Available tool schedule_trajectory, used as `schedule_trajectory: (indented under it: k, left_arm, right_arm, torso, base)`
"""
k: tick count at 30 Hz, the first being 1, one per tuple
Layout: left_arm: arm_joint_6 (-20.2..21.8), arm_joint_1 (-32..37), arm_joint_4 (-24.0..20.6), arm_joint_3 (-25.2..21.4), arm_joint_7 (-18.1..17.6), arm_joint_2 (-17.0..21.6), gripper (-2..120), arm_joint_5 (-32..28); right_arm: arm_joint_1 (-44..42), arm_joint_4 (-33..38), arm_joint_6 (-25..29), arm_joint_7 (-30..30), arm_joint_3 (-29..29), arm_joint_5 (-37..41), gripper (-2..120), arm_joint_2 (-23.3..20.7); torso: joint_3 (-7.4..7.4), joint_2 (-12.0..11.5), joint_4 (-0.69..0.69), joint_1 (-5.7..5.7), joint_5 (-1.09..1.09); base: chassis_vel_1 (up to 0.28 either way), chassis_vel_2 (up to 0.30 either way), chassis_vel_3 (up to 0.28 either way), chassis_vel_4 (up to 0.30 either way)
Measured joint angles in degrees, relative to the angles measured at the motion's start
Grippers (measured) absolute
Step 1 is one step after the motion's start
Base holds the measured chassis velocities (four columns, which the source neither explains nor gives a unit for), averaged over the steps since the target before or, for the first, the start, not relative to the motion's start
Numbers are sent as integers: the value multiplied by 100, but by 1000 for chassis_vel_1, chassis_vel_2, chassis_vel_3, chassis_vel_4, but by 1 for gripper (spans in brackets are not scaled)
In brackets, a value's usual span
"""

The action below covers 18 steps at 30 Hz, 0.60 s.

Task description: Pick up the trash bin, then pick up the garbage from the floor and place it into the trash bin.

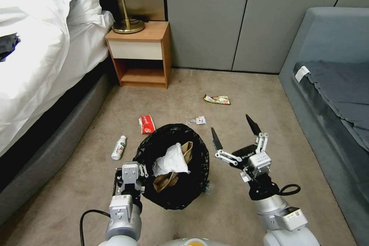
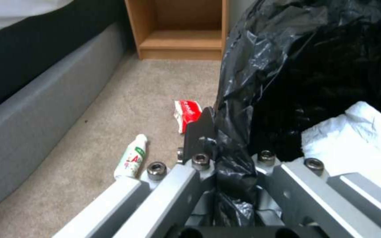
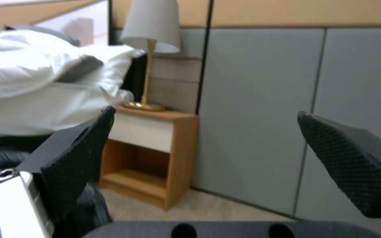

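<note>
Between the two grippers, just above the carpet [image 1: 246,96], sits the trash bin [image 1: 173,163], its black bag folded over the rim; inside it lie a crumpled white tissue [image 1: 171,160] and a brown paper bag [image 1: 169,178]. The left gripper [image 1: 130,175] is closed on the bin's near-left rim, and the left wrist view shows its fingers [image 2: 201,130] pinching the black bag liner. The right gripper [image 1: 232,132] hangs empty just right of the bin, its jaws spread wide with nothing between them, pointing toward the grey wall panels [image 3: 261,109]. Beyond the left fingers on the floor lie a small white bottle [image 1: 119,147] and a red wrapper [image 1: 147,124], both near the bin's far-left edge. Past the bin's far rim rests a small clear packet [image 1: 196,120], and farther off a yellow wrapper [image 1: 217,99]. The carpet ahead of the right fingers is open; the bed [image 1: 34,65] bounds the left side, a grey sofa [image 1: 330,84] the right, and a wooden nightstand [image 1: 140,55] with a lamp [image 1: 125,7] stands at the far wall.
</note>
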Motion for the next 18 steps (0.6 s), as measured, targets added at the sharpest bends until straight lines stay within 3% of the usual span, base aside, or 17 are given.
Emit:
schedule_trajectory:
  k: [18]
  left_arm:
    - [47, -8, -51, 18, -12, -41, 1, -18]
  right_arm:
    - [12, -291, 24, 174, 175, 118, 100, -8]
  torso:
    - [0, 0, 0, 0, 0]
  base:
    - [0, 0, 0, 0]
